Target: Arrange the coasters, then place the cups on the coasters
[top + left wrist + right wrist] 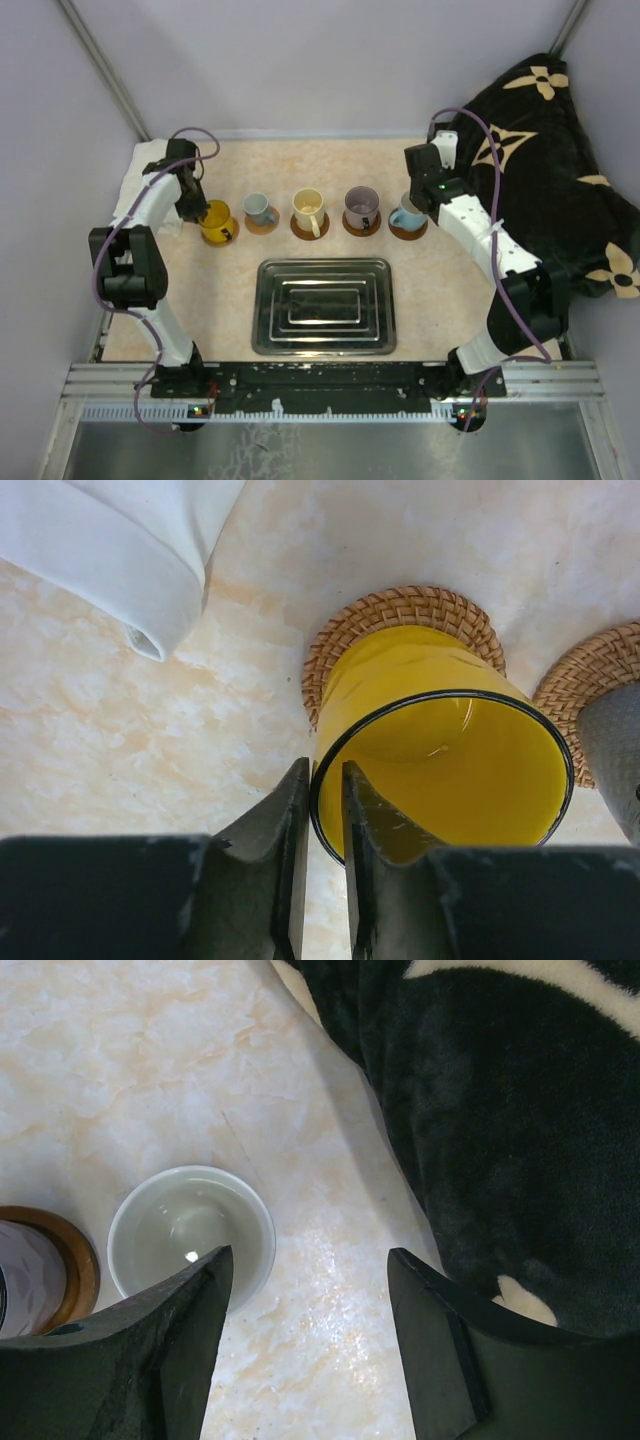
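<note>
While five mugs are standing in a row across the marbled surface (220, 300) in the top view, the yellow mug (217, 222) is taking the left end. After it come the small grey-white mug (257, 208), the cream mug (309, 210), the purplish-grey mug (361, 207) and the light blue mug (407, 217); these four are showing brown coasters (262, 226) under their bases. A steel tray (323, 305) is lying nearer the arm bases. A black blanket (560, 150) is draping over the right edge. The left gripper (200, 208) is reaching down onto the yellow mug, and the right gripper (413, 203) is hanging over the light blue mug.

In the left wrist view, the left gripper (325, 810) is letting go of the black-edged rim of the yellow mug (440, 770), one finger outside the wall and one inside. The mug is sitting on a woven coaster (400, 605), and a white cloth (120, 550) is lying well apart on the left.

In the right wrist view, the right gripper (310, 1270) is standing spread wide and gripping nothing. Its left finger is overlapping the light blue mug (185, 1225), which is showing its white inside.
</note>
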